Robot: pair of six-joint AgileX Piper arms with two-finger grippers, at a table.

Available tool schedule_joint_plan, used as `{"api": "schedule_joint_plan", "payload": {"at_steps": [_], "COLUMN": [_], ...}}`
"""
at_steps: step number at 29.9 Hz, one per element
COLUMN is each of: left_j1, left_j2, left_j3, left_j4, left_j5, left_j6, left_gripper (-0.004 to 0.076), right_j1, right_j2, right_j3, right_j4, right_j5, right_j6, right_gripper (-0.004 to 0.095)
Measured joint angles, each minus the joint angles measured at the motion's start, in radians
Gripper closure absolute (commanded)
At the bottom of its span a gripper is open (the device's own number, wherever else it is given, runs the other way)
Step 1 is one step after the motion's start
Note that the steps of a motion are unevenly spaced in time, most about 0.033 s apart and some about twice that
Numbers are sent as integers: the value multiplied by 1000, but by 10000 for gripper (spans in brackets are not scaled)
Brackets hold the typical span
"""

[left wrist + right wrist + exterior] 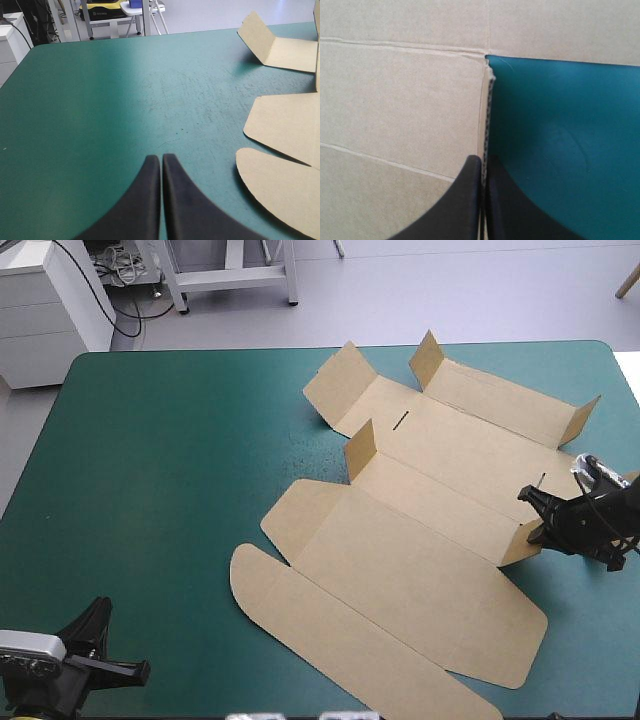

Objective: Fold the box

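Observation:
The brown box (420, 540) lies mostly flat across the middle and right of the teal-green table, with several small flaps standing up along its far panels. My right gripper (535, 515) is at the box's right side, shut on a raised side flap (485, 115) whose thin edge runs between the black fingers. The box's flat panels (395, 100) spread out beside that flap. My left gripper (161, 162) is shut with nothing in it, well above bare cover near the table's front left corner (100, 665). The box's rounded lid flap (280, 190) lies to its side.
Bare teal-green cover (150, 470) fills the left half of the table. A white cabinet (50, 300) stands beyond the far left corner. The box's near corner (500, 710) reaches close to the front edge.

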Motion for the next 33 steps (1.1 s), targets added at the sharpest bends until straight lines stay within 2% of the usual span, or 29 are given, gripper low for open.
{"api": "schedule_joint_plan", "payload": {"at_steps": [4, 7, 13, 20, 25, 33], "left_j1": [0, 0, 0, 0, 0, 0], "left_j2": [0, 0, 0, 0, 0, 0], "left_j3": [0, 0, 0, 0, 0, 0], "left_j4": [0, 0, 0, 0, 0, 0], "left_j5": [0, 0, 0, 0, 0, 0], "left_j6": [0, 0, 0, 0, 0, 0], "left_gripper": [731, 731, 731, 731, 731, 731], "right_j1": [6, 54, 259, 487, 624, 757], "right_j2": [1, 2, 63, 244, 414, 600], "right_j3": [-7, -39, -182, -431, -632, -892], "right_j4": [7, -16, -110, -218, -304, -369], "right_j5": [5, 6, 16, 100, 168, 182], "right_j6": [-57, -78, -81, -116, -224, -478], "right_gripper": [922, 922, 924, 924, 924, 930]}}
